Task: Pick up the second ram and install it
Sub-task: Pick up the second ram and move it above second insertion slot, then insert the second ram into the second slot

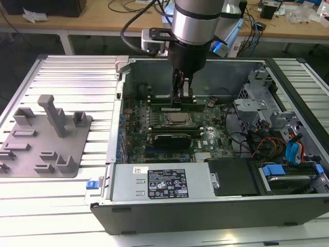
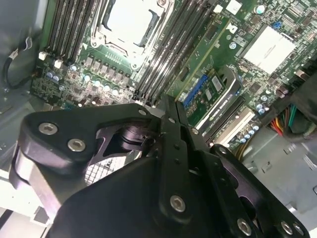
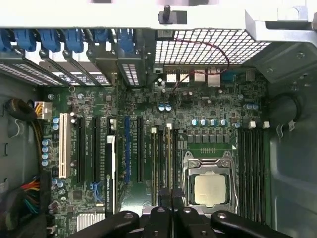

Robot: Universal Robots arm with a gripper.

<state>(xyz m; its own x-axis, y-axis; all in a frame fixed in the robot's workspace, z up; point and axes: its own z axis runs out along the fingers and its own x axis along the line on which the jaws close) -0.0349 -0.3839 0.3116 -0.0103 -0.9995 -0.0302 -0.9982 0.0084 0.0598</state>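
My gripper (image 1: 183, 95) hangs down inside the open computer case (image 1: 205, 208). My two fingers (image 2: 174, 130) are pressed close together, and I see no gap between them in both wrist views. Their tips sit right on the top edge of the second ram (image 3: 168, 158). A thin bit of it is squeezed between them.

The second ram is a long, thin green stick. It hangs on its edge from my gripper above the green board (image 3: 198, 106), just beside the square silver processor (image 3: 210, 191). In the first wrist view it runs straight out from under my gripper (image 3: 172, 194). In the exterior view the second ram (image 1: 164, 107) hangs across, just past the processor (image 1: 178, 119) on the far side.

Another thin stick (image 3: 153, 158) stands in a slot near it. On the processor's near side in the exterior view is the long black card (image 3: 110, 173), also standing in a slot. Empty dark slots (image 3: 250, 168) lie on the other side of the processor.

Red and black wires (image 1: 267, 145) bunch up at the exterior view's right end of the case. Outside the case, at the exterior view's left, the grey tray (image 1: 77, 154) with its tall post (image 1: 54, 116) rests on the ribbed metal table (image 1: 72, 77), well apart from me.
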